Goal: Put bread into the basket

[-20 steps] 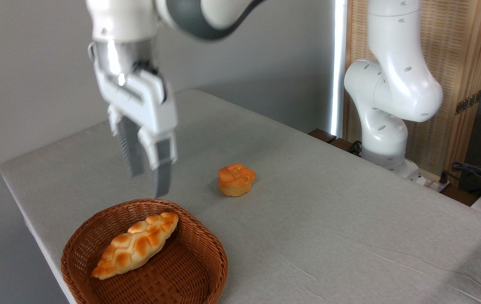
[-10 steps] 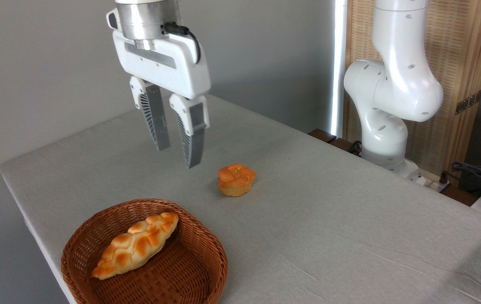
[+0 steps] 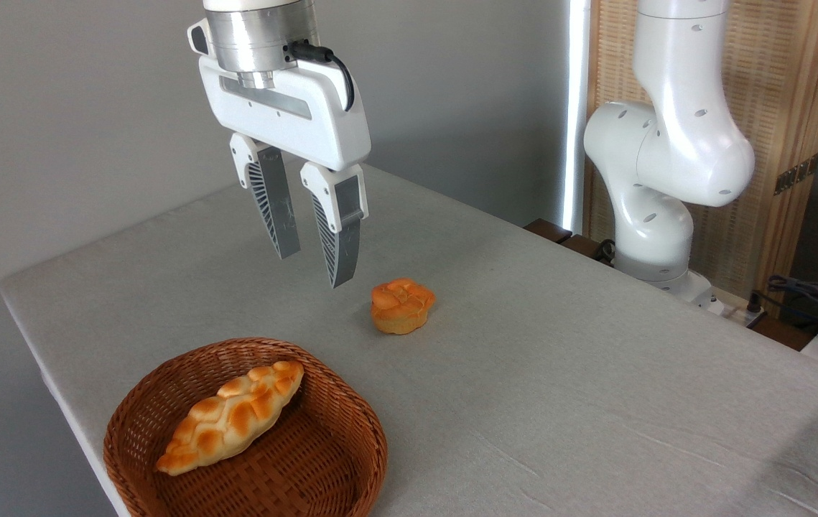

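The bread (image 3: 230,418) is seen lying inside the basket (image 3: 351,424), long axis running from 2 to 8 o'clock. The tool (image 3: 315,269) hangs empty, fingers apart, above the surface (image 3: 559,373), toward 1 o'clock from the loaf.

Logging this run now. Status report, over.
Gripper open, empty, above table. Bread lying in basket. Nothing in the way.
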Controlling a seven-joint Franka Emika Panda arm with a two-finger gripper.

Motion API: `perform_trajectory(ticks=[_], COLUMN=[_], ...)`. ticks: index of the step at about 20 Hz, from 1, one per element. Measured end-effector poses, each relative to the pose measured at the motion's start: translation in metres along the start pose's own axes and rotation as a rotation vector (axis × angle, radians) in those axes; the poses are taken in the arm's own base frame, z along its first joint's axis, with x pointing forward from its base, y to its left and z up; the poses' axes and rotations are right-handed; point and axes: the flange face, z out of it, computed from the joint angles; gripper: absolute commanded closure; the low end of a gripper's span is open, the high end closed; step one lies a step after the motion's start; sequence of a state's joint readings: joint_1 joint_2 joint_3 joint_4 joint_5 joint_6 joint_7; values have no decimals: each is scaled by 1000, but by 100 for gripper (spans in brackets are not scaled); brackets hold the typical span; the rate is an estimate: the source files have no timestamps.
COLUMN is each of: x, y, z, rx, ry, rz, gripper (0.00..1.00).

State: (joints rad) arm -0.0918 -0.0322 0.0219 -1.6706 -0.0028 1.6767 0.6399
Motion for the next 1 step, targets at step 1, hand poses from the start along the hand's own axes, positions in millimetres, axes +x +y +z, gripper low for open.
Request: perform_trajectory(ticks=[1], x=[0], y=[0], z=[0], rx=[0], ry=[0], rz=[0], gripper=[0])
